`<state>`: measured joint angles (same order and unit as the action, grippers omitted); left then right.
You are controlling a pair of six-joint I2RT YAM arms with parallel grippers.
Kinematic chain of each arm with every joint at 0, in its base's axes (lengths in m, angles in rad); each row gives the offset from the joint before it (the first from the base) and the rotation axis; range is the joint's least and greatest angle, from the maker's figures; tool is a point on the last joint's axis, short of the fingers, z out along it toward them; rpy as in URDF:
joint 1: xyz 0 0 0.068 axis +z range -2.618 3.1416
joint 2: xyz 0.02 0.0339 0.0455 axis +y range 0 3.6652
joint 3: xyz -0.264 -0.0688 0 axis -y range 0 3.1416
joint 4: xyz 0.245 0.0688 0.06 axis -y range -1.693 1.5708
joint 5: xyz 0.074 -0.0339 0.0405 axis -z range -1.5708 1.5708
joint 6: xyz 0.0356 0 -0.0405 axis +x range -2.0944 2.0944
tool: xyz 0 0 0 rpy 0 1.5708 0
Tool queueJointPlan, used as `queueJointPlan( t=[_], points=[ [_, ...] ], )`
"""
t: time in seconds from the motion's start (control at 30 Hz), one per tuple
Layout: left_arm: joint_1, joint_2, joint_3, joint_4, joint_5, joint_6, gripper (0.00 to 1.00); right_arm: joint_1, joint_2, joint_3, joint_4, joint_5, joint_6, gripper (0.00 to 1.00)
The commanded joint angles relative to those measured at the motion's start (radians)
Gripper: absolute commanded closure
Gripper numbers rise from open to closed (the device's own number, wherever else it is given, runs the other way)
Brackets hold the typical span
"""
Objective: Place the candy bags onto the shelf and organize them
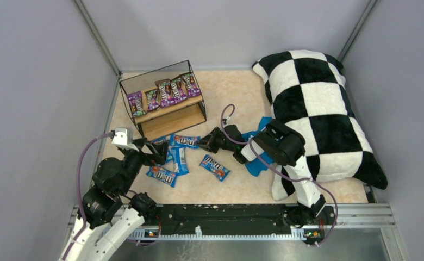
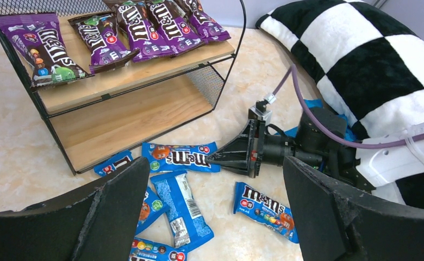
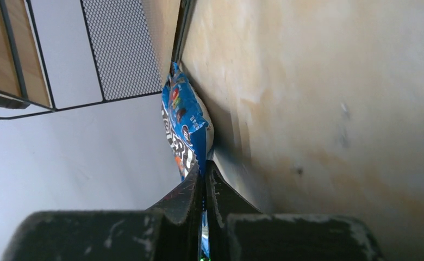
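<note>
The shelf stands at the back left, with several purple candy bags lying on its top board; its lower board is bare. Several blue candy bags lie on the table in front of it. My right gripper is shut on the edge of one blue bag, which lies flat by the shelf; the pinch shows in the right wrist view on the bag. My left gripper is open and empty, high above the blue bags.
A big black-and-white checkered pillow fills the right side. A blue cloth lies under the right arm. One blue bag lies apart in the middle. Grey walls close in the table.
</note>
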<state>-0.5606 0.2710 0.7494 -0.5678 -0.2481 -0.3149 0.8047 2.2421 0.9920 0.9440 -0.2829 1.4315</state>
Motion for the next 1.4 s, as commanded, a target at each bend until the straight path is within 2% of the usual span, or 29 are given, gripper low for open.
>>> queueJointPlan(
  t=[0.0,0.07,0.27,0.5,0.63,0.8,0.93,1.1,1.23,1.37],
  points=[
    [0.000,0.006,-0.005,0.052,0.010,0.011,0.01,0.014,-0.117,-0.079,0.189,0.075,0.090,1.00],
    [-0.001,0.005,-0.005,0.052,0.013,0.011,0.02,0.014,-0.147,-0.116,0.249,0.115,0.102,1.00],
    [0.000,-0.009,-0.007,0.056,0.022,0.013,0.01,0.021,-0.204,-0.137,0.289,0.258,0.091,1.00],
    [-0.001,-0.021,-0.007,0.060,0.037,0.016,0.01,0.051,-0.194,-0.037,0.202,0.484,0.061,1.00],
    [0.000,-0.021,-0.008,0.061,0.051,0.020,0.01,0.054,-0.134,0.063,0.218,0.508,0.060,1.00],
    [0.000,-0.027,-0.008,0.061,0.058,0.020,0.02,0.065,-0.134,0.114,0.185,0.538,0.030,1.00],
    [-0.001,-0.030,-0.008,0.066,0.061,0.022,0.02,0.079,-0.114,0.196,0.068,0.584,0.000,1.00],
    [0.000,-0.032,-0.008,0.065,0.061,0.023,0.01,0.118,-0.069,0.298,-0.141,0.756,-0.055,1.00],
    [-0.001,-0.033,-0.008,0.063,0.059,0.023,0.01,0.143,-0.034,0.350,-0.288,0.864,-0.022,1.00],
    [0.000,-0.032,-0.009,0.066,0.059,0.023,0.01,0.155,-0.010,0.379,-0.419,0.908,0.043,1.00]
  ],
)
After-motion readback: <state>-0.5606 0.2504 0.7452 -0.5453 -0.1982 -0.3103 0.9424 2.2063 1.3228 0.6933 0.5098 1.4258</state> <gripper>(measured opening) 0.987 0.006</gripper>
